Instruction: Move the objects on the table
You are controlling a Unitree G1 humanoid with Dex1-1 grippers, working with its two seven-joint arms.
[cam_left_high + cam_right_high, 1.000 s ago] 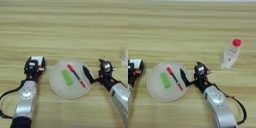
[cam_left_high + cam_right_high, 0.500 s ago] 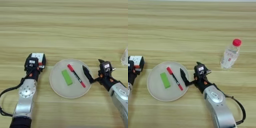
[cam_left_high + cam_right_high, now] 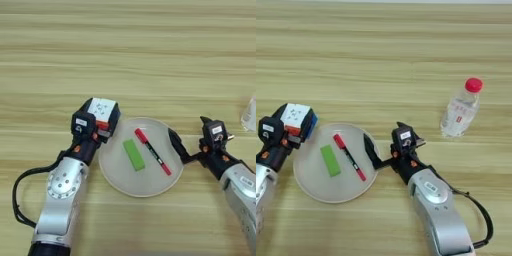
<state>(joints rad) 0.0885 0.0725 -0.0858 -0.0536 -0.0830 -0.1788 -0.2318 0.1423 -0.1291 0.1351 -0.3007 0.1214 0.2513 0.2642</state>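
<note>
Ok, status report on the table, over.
Left gripper shut on cube, at plate's left rim. Right gripper open at plate's right rim, one finger over it. Block and pen on plate. Bottle upright, far right, clear of both.

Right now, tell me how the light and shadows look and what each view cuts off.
Left eye view: soft, even light, only a faint shadow along the near rim of the plate; the bottle is cut by the right edge. Right eye view: the bottle shows whole, with no strong glare on it; the left arm is cropped at the left edge.
</note>
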